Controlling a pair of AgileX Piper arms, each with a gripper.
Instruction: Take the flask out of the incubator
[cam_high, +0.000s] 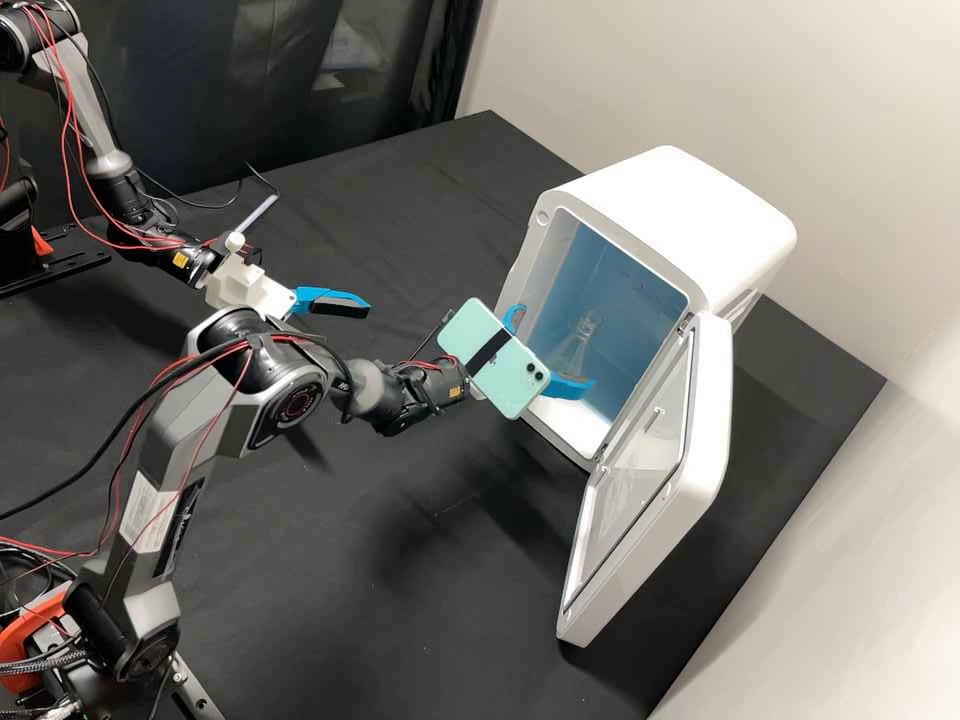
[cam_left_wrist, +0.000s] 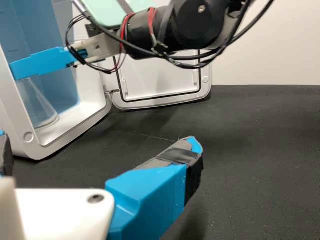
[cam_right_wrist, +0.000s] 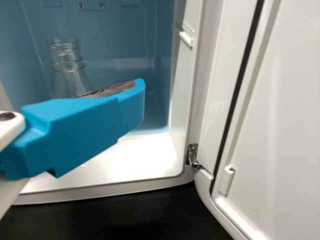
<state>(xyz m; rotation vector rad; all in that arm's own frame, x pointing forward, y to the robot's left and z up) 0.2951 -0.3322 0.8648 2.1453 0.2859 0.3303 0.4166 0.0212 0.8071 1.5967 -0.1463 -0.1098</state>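
- One step looks done: the incubator (cam_high: 690, 225), at the right of the bench (cam_high: 400, 580), has its door (cam_high: 655, 470) swung open.
- Our right gripper (cam_high: 550, 350) hangs wide open at the mouth, empty; the left gripper's (cam_high: 330, 300) state we cannot tell.
- The flask (cam_high: 585, 338) stands upright deep inside, ungrasped; the door crowds the near right.

You have a white incubator (cam_high: 690, 215), pale blue inside; flask (cam_right_wrist: 65, 65) clear, perhaps faintly blue-tinted; bench (cam_high: 400, 570) black; fingers (cam_left_wrist: 155, 192) bright blue; phone (cam_high: 497, 362) mint, black band.
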